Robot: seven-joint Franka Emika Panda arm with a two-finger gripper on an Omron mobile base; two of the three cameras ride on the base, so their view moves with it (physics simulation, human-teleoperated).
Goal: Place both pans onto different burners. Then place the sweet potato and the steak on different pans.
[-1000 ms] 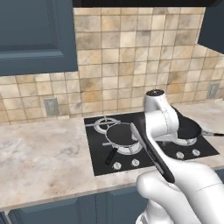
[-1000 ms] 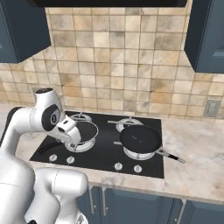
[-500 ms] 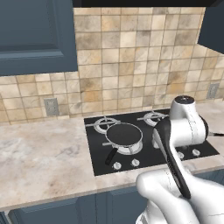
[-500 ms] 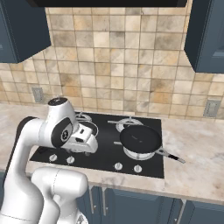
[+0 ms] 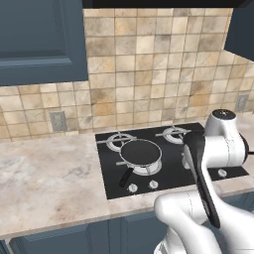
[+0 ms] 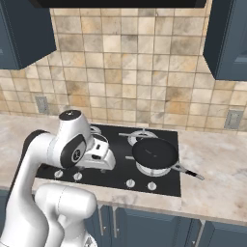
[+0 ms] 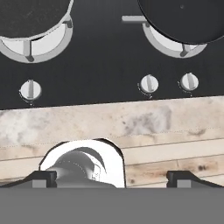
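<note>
Since the earlier frame, the arm has swung from over the left pan toward the cooktop's front right. Two pans sit on the two front burners: one pan (image 5: 140,151) with handle pointing front-left, the other pan (image 6: 155,153) with handle pointing front-right along the desk (image 6: 217,169). In the hand view both pans lie at the top, well apart from the jaws, which stand spread wide and empty over the desk edge. Three white knobs (image 7: 149,83) show there.

Two black pans, one (image 7: 33,13) and another (image 7: 186,19), sit on silver burners (image 7: 168,41) of a black cooktop (image 7: 105,57); white knobs (image 7: 149,83) line its edge beside the marble counter (image 7: 109,120).
</note>
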